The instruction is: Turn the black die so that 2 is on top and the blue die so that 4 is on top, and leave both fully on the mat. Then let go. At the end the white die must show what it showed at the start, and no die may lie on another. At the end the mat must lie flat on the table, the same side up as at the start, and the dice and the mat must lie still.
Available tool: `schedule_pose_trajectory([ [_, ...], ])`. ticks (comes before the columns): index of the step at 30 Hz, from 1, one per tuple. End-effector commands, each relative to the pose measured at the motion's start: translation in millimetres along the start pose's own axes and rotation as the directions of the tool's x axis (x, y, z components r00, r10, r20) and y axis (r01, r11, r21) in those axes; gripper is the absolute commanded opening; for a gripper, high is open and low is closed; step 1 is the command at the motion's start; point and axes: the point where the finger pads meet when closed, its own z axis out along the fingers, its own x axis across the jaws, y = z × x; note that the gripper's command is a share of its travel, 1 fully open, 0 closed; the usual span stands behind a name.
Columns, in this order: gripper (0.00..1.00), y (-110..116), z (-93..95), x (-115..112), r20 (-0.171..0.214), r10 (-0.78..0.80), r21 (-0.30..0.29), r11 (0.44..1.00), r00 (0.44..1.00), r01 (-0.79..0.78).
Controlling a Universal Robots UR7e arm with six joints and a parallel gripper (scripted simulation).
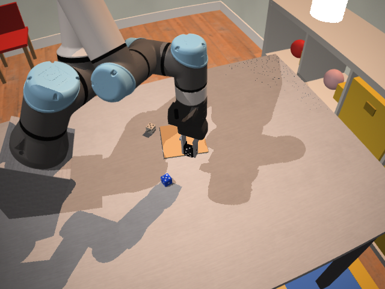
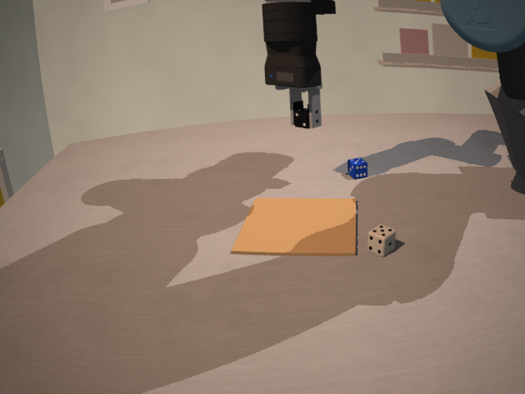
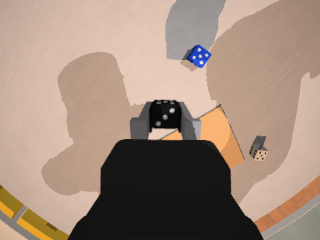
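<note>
Black plastic, by the look of it: from the top view, the black die [image 1: 188,150] [image 2: 300,120] [image 3: 165,114] sits between the fingers of the gripper [image 1: 189,151] [image 2: 306,121] [image 3: 165,111], which are closed on it at part opening. It overlaps the orange mat [image 1: 169,143] [image 2: 305,224] [image 3: 216,125] in this line of sight only. Blue die [image 1: 166,180] [image 2: 358,168] [image 3: 199,56] on the table, off the mat, 5 up.

Exterior view: black die held aloft, a two-pip face towards this side. White die [image 1: 150,127] [image 2: 381,240] [image 3: 259,153] just beside the mat, 5 up; best left untouched. Mat flat and thin — a low finger could catch its edge.

Wrist view: three pips face the camera, with the pads on two opposite sides. Handling, judged: light, stiff, perhaps slick; square, centred contact should resist twisting. Lower it level before release — a tilted drop may roll it. Blue die should take the same side grip, then a quarter turn to bring up 4.
</note>
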Motion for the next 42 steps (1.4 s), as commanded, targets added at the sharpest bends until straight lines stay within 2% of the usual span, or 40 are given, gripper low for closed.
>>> schedule_pose_trajectory([
  [1, 0.49, 0.3, 0.1, -0.4, 0.002, 0.000, -0.041, 0.999, 1.000, 0.000],
  [7, 0.49, 0.3, 1.1, -0.2, 0.000, -0.002, -0.131, 0.991, 1.000, 0.002],
  [12, 0.49, 0.6, 1.5, -1.1, 0.004, -0.001, -0.230, 0.973, 1.000, 0.002],
  [14, 0.49, 0.6, 1.5, -1.1, 0.004, -0.001, -0.230, 0.973, 1.000, 0.002],
  [17, 0.49, 0.5, 2.7, -0.4, 0.000, -0.003, -0.302, 0.953, 1.000, 0.003],
  [29, 0.49, -1.8, 3.0, -0.8, 0.001, -0.004, -0.548, 0.836, 1.000, 0.004],
  [31, 0.49, -1.8, 3.0, -0.8, 0.001, -0.004, -0.548, 0.836, 1.000, 0.004],
  [42, 0.49, -1.7, 3.9, -1.6, 0.004, -0.003, -0.725, 0.689, 1.000, 0.005],
])
